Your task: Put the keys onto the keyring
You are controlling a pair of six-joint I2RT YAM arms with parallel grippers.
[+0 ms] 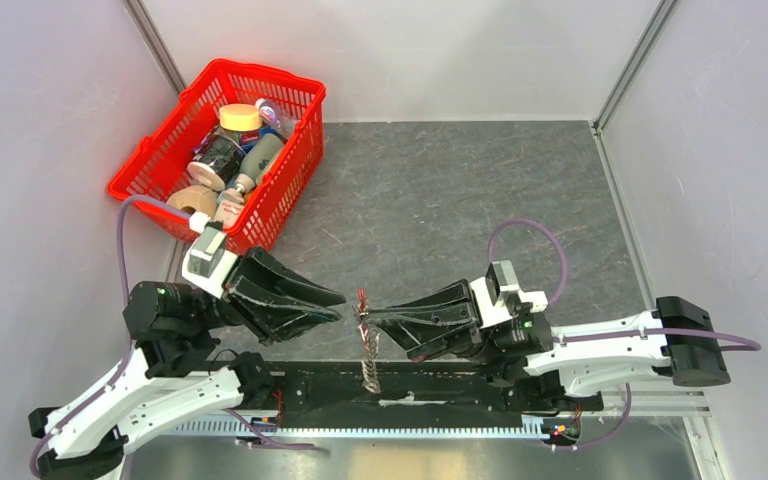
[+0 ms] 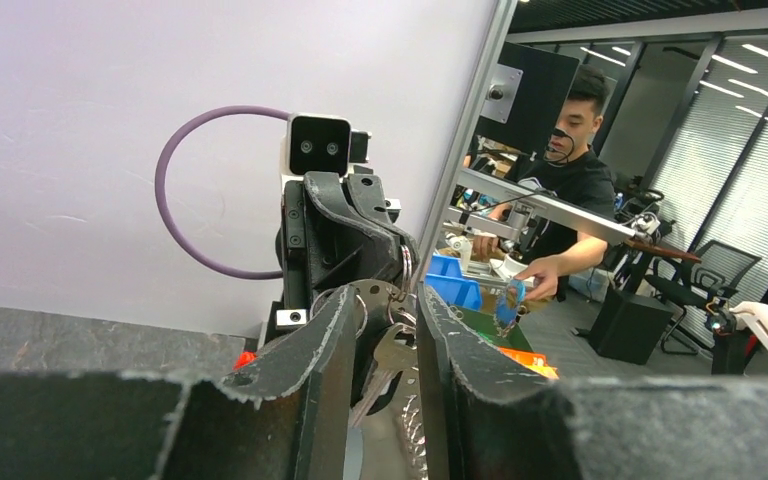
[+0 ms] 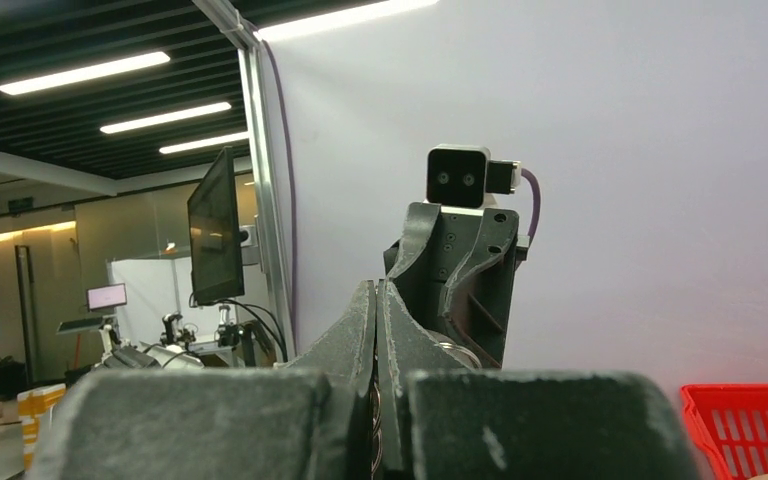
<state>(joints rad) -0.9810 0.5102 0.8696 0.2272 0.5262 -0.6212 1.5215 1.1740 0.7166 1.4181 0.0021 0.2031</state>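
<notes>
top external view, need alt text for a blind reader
The right hand pinches a dangling keyring at centre front, with the left hand part open, facing it closely. A red basket of items sits at the far left.

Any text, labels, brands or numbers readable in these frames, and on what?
None can be read.
Label on the jar in the basket: too small.
Small screen in the right wrist view: blurred.
</notes>
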